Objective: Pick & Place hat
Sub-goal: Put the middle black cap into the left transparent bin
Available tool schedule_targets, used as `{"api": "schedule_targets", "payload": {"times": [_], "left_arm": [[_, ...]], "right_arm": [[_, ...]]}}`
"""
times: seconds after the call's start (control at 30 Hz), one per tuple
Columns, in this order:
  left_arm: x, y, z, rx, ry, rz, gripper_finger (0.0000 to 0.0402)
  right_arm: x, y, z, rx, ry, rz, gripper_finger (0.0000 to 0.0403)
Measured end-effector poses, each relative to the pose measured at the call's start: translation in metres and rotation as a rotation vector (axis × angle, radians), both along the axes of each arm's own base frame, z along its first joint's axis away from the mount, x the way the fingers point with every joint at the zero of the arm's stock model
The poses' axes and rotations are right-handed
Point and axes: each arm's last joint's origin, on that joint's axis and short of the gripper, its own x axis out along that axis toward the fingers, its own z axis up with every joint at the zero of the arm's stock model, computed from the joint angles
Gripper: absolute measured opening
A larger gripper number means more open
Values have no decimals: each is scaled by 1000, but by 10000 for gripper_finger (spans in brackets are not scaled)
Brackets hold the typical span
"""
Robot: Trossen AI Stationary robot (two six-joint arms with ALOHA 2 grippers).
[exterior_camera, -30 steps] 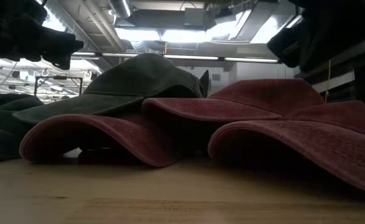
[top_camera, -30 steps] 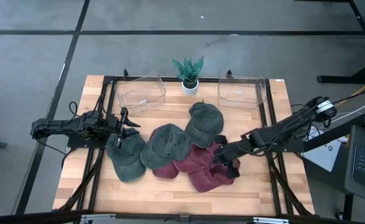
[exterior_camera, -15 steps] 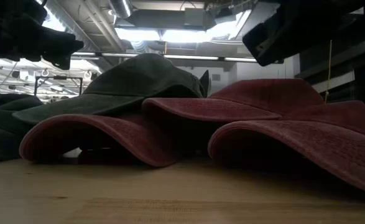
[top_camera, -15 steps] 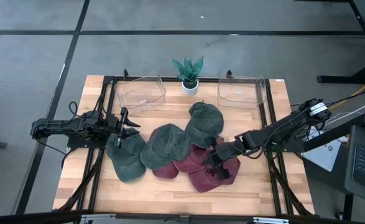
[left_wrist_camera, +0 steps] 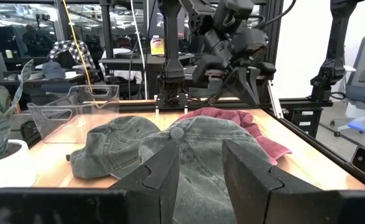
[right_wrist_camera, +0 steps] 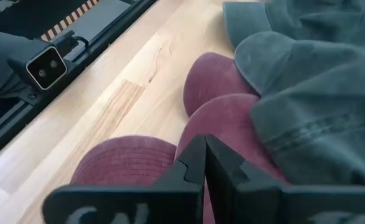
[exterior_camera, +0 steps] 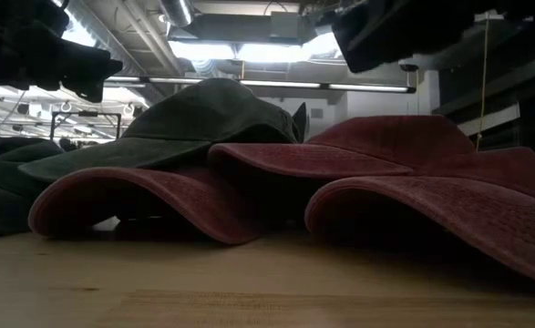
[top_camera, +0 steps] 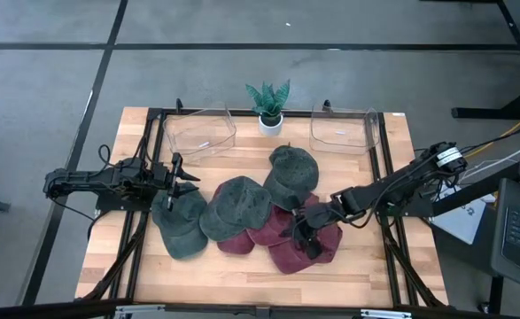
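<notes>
The wooden table (top_camera: pixel 242 270) carries a heap of six caps across its middle: three green caps (top_camera: pixel 235 208) toward the left and centre, and three maroon caps (top_camera: pixel 288 252) from the centre toward the right and near edge, partly tucked under the green ones. Two clear bins (top_camera: pixel 199 131) stand along the far edge with a small potted plant (top_camera: pixel 268 105) between them.

The right gripper (top_camera: pixel 302 236) hangs over the maroon caps with its fingers pressed together and nothing between them. To take a cap it would need to part its fingers first, then come down on a free brim or crown edge rather than on the overlap, so only one cap lifts. Which maroon cap it is over is hard to tell from above.

The left gripper (top_camera: pixel 173 182) waits near the table's left edge, just beside the leftmost green cap, fingers partly apart and empty.

Bare wood shows along the near edge and the right edge, giving room to draw a cap clear. The path to the far bins crosses the heap, so a lifted cap should rise well above it.
</notes>
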Motion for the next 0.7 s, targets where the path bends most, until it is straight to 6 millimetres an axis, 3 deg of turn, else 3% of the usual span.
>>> {"api": "schedule_targets", "payload": {"times": [0.17,0.37,0.7], "left_arm": [[0,0,0,0,0,0,116],[0,0,0,0,2,0,116],[0,0,-1,0,5,0,116]], "right_arm": [[2,5,13,-104,-10,45,8],[10,2,17,-324,-36,-82,30],[22,4,13,-387,-63,-133,190]]}}
